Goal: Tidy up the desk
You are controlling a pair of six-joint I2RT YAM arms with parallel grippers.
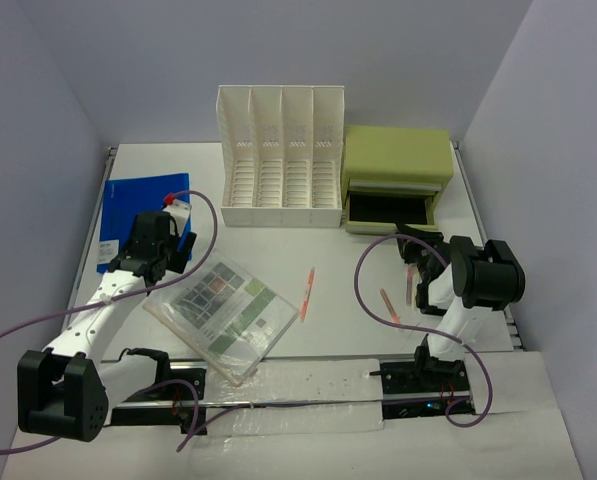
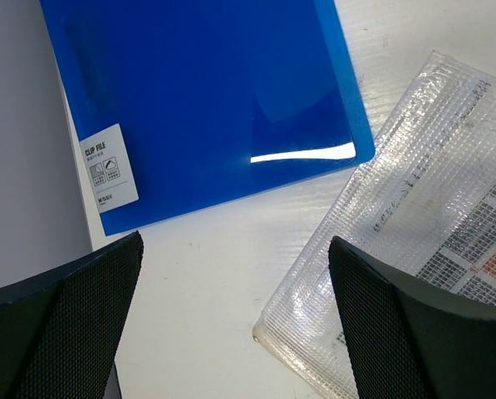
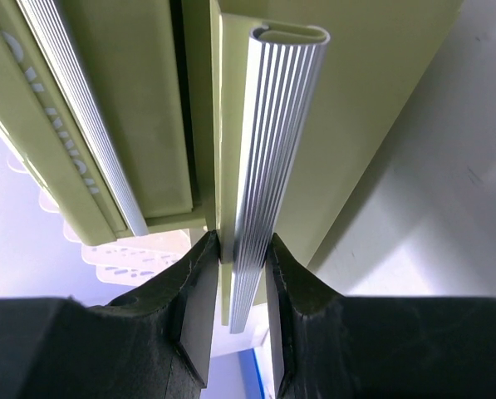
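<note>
The white desk (image 1: pixel 358 320) carries a blue clip file (image 1: pixel 138 205) at far left and a clear mesh pouch (image 1: pixel 223 310) of papers near the front. My left gripper (image 1: pixel 168 255) hovers open and empty between them. In the left wrist view its fingers (image 2: pixel 81 316) stand wide apart over bare desk (image 2: pixel 206 283), with the file (image 2: pixel 206 100) above and a corner of the pouch (image 2: pixel 380 249) on the right. My right gripper (image 1: pixel 415 243) is shut on the ribbed silver handle (image 3: pixel 268 166) of the green drawer box's (image 1: pixel 398 160) lower drawer (image 1: pixel 388 210), which stands partly pulled out.
A white slotted file rack (image 1: pixel 281 160) stands at the back, left of the drawer box. An orange pen (image 1: pixel 307 293) lies mid-desk. Two more pens (image 1: pixel 389 305) lie by the right arm. Purple cables loop beside both arms.
</note>
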